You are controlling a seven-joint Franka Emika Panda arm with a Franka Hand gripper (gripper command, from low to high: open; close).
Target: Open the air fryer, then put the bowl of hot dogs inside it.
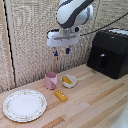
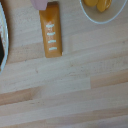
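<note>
The air fryer (image 1: 109, 52) is a large glossy black box at the exterior view's right, its drawer closed with the black handle (image 1: 102, 60) on the front. The small white bowl (image 1: 68, 81) holds yellow-orange hot dogs (image 1: 67, 79) and sits on the wooden table next to the pink cup. My gripper (image 1: 61, 52) hangs high above the cup and bowl, its blue tips apart and empty. In the wrist view the bowl (image 2: 95, 16) with hot dogs (image 2: 101, 4) shows at one corner; my fingers are not in that view.
A pink cup (image 1: 50, 80) stands beside the bowl. An orange-yellow rectangular block (image 1: 61, 95) (image 2: 51, 31) lies in front of them. A large patterned plate (image 1: 24, 105) sits at the exterior view's left. A woven screen stands behind the table.
</note>
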